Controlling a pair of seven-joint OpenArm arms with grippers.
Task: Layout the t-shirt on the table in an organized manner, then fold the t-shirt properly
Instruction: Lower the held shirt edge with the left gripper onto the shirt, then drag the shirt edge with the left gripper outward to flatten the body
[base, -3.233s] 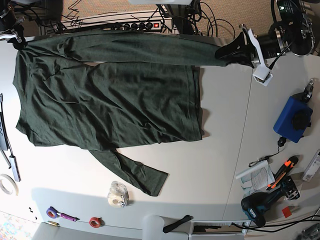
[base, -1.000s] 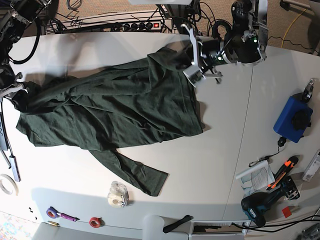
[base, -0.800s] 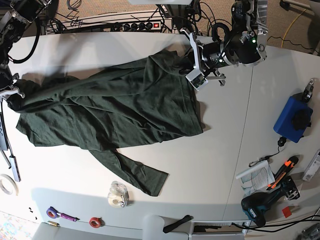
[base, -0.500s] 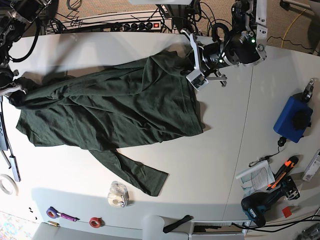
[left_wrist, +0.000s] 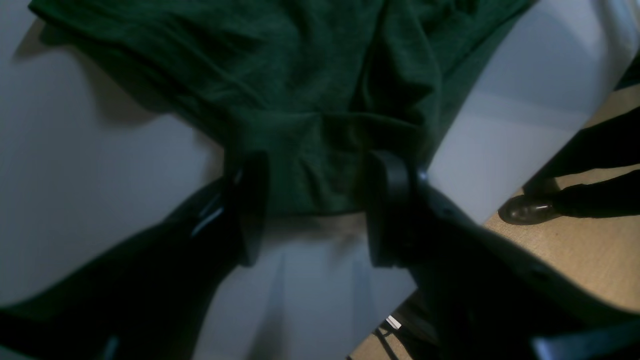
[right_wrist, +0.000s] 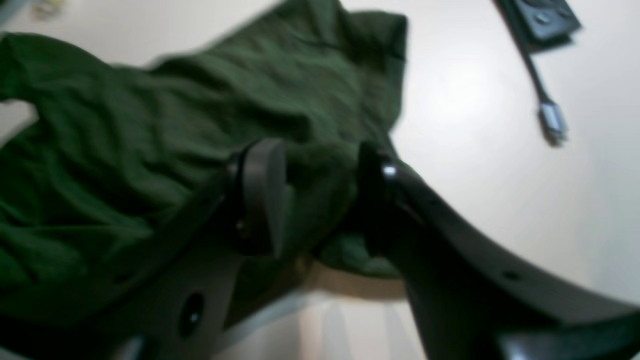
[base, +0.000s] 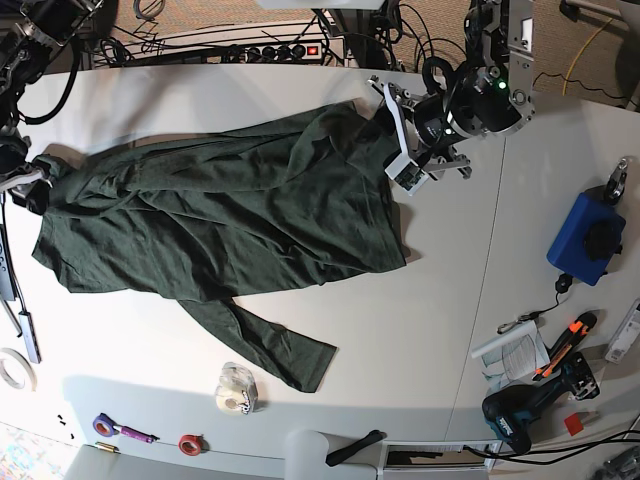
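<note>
Left wrist view: left gripper (left_wrist: 310, 210) stands with jaws wide, the t-shirt (left_wrist: 300, 90) edge lying loose between them on the table (left_wrist: 75, 175), apparently just let go so the cloth can settle flat. Right wrist view, blurred: right gripper (right_wrist: 315, 200) also spread wide, bunched t-shirt (right_wrist: 150, 150) fabric between the jaws, not pinched. Base view: t-shirt (base: 220, 220) lies crumpled across the table (base: 430, 330), one sleeve trailing toward the near edge; left gripper (base: 398, 140) well above the table at the far right corner, right gripper (base: 30, 180) at the opposite end.
</note>
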